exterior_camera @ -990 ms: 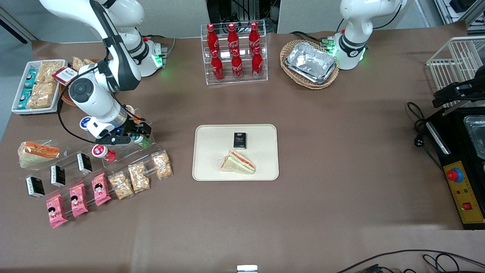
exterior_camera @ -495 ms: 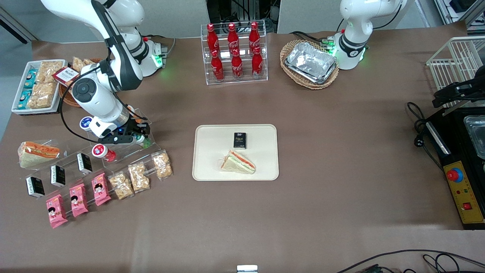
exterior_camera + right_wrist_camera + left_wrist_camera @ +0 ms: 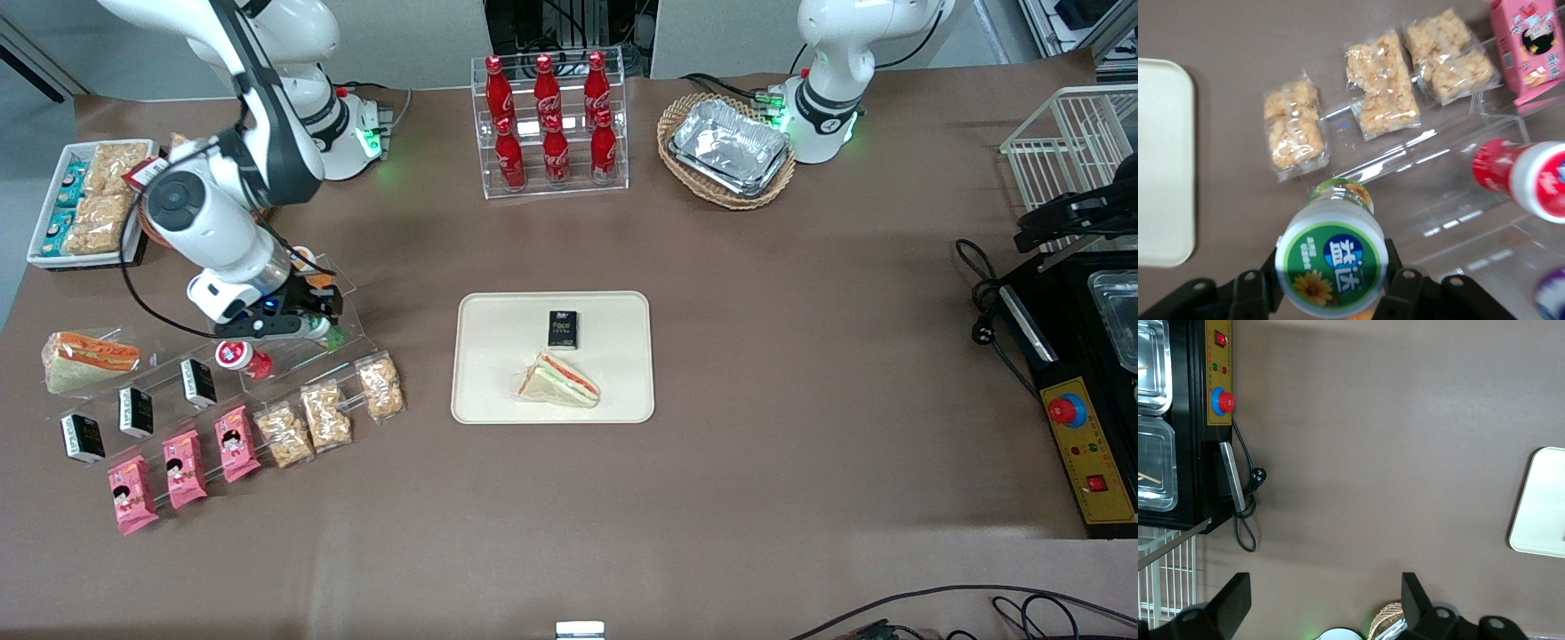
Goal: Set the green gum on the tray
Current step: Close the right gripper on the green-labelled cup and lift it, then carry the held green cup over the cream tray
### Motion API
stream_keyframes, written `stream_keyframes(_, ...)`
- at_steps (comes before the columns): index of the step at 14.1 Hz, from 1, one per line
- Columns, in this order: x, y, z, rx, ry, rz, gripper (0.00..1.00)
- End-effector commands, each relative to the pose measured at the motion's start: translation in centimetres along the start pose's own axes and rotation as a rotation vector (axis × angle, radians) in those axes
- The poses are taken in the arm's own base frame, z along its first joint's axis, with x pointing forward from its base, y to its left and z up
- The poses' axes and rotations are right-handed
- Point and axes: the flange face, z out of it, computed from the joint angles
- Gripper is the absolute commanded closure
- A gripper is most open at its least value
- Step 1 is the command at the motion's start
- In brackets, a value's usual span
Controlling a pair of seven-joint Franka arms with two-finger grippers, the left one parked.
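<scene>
The green gum [image 3: 1331, 263] has a white lid with a green flower label and a green body [image 3: 334, 336]. My right gripper [image 3: 1331, 277] is shut on it, with one black finger against each side of the lid. In the front view the gripper [image 3: 318, 326] holds the bottle over the clear acrylic rack [image 3: 351, 316] at the working arm's end of the table. The cream tray [image 3: 498, 382] lies at the table's middle and holds a black box [image 3: 563, 329] and a sandwich [image 3: 560, 380]. The tray's rounded corner also shows in the right wrist view [image 3: 1161, 167].
A red bottle [image 3: 236, 356] lies on the rack beside the gripper, also seen in the wrist view [image 3: 1531, 177]. An orange bottle [image 3: 311, 267] sits farther from the camera. Snack packs [image 3: 327, 413], pink packs [image 3: 182, 467] and black boxes [image 3: 133, 411] lie nearer the camera.
The right arm has risen a little. The gripper has closed on the green gum over the rack.
</scene>
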Motion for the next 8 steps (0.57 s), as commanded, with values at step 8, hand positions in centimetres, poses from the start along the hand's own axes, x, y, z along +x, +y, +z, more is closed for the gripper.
stream_keyframes(8,3.0,-9.9,-19.1,0.058,-0.071,0.023,0.95)
